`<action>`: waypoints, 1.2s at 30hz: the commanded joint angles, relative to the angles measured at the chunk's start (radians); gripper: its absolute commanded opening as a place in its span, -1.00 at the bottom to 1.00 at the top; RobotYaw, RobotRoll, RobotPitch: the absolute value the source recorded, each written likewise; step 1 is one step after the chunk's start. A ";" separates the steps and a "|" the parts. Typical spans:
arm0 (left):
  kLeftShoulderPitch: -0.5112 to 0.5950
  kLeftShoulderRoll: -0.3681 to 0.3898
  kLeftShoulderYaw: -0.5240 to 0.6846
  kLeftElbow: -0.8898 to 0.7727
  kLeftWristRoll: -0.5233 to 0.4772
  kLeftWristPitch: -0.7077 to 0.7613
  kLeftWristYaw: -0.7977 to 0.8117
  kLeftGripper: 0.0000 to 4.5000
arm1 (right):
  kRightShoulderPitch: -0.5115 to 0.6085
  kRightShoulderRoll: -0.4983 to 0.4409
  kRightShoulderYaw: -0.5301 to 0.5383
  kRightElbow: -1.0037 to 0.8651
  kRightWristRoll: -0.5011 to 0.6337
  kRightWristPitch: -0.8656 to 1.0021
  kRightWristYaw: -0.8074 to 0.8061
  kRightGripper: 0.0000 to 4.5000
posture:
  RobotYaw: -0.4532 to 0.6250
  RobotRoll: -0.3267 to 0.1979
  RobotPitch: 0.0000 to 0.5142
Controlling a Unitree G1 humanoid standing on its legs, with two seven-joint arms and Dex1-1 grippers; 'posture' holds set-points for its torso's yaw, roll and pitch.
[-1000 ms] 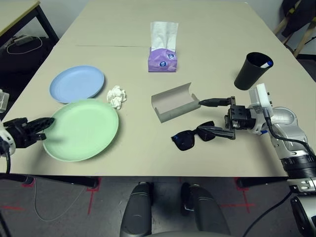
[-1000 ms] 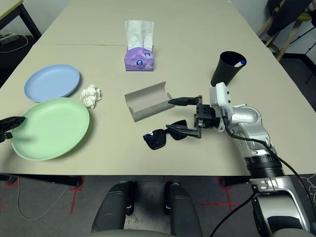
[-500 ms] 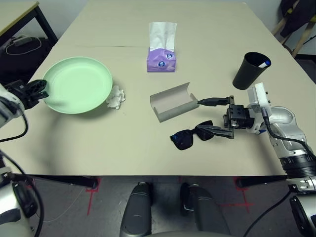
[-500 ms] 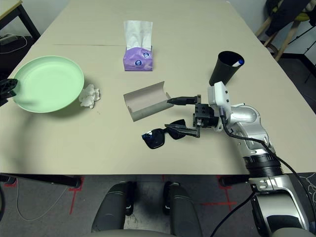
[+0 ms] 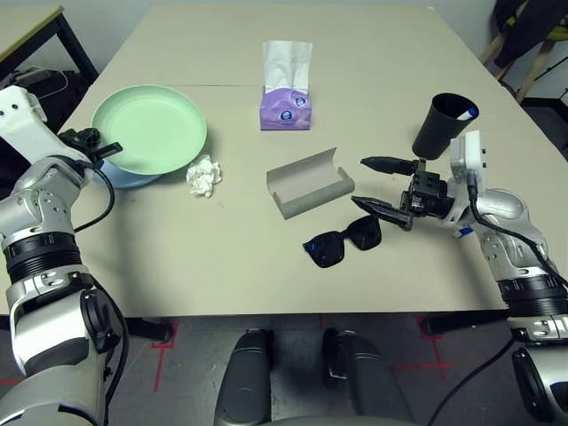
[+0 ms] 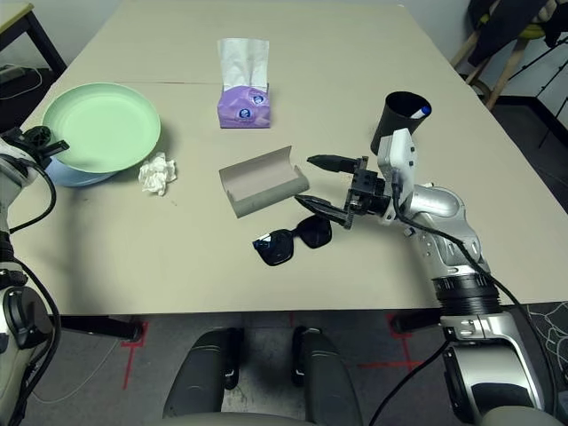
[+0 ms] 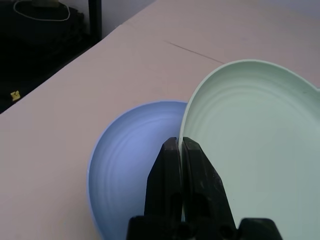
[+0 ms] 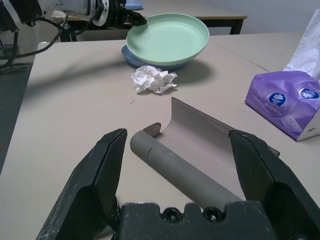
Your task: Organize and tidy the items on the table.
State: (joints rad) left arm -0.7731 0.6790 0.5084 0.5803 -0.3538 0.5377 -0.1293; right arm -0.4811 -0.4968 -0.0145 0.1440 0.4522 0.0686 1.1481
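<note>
My left gripper [image 5: 99, 146] is shut on the left rim of the pale green plate [image 5: 149, 129], which sits over the blue plate [image 7: 131, 150] and covers most of it. A crumpled tissue wad [image 5: 203, 175] lies just right of the plates. The grey glasses case [image 5: 309, 182] lies open at mid-table, with the black sunglasses [image 5: 342, 241] in front of it. My right gripper [image 5: 362, 184] hovers open beside the case's right end, above the sunglasses and holding nothing. The black cup [image 5: 441, 126], with a blue-capped pen [image 5: 472, 113] in it, stands behind that arm.
A purple tissue box [image 5: 286, 89] stands behind the case, near the table's seam [image 5: 222, 86]. A dark-framed side desk [image 5: 35, 22] is off the far left corner. The table's front edge [image 5: 266, 311] runs close below the sunglasses.
My left gripper has carried the green plate from the near left back over the blue plate. My right gripper has barely moved.
</note>
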 commanded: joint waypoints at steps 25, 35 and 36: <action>-0.033 0.002 0.004 0.085 0.045 -0.163 0.145 -0.19 | 0.027 -0.006 -0.004 -0.032 0.007 0.005 0.003 1.00 | 0.02 0.25 -0.47; -0.018 -0.006 -0.006 0.066 0.045 -0.137 0.141 0.99 | 0.025 0.000 -0.019 -0.015 0.008 -0.011 -0.013 1.00 | 0.02 0.25 -0.46; -0.017 -0.007 -0.007 0.064 0.045 -0.136 0.141 0.99 | 0.025 0.002 -0.020 -0.015 0.008 -0.012 -0.018 1.00 | 0.02 0.25 -0.46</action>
State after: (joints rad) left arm -0.8087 0.6789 0.5085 0.6516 -0.3122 0.3885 0.0154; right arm -0.4616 -0.4962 -0.0144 0.1250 0.4589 0.0676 1.1364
